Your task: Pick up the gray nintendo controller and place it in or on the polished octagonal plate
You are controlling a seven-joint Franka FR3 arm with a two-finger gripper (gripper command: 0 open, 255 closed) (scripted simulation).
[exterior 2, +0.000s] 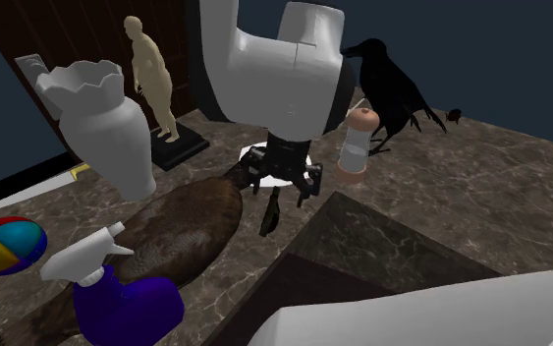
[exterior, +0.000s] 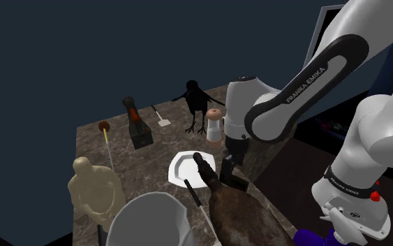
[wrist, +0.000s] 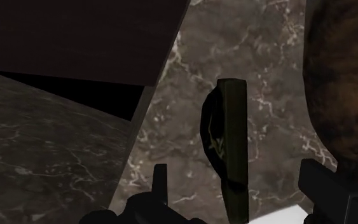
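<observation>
End effector (wrist: pixel 235 168) straddles dark controller (wrist: pixel 228 137) without contact, near end cropped

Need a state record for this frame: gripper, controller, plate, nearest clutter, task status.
gripper: open, fingers either side of the controller, not touching it
controller: dark, on the marble tabletop, between the fingers
plate: white, octagonal, on the tabletop, next to the controller
nearest clutter: brown animal figure, close beside the controller
task status: controller not yet gripped, not on the plate
</observation>
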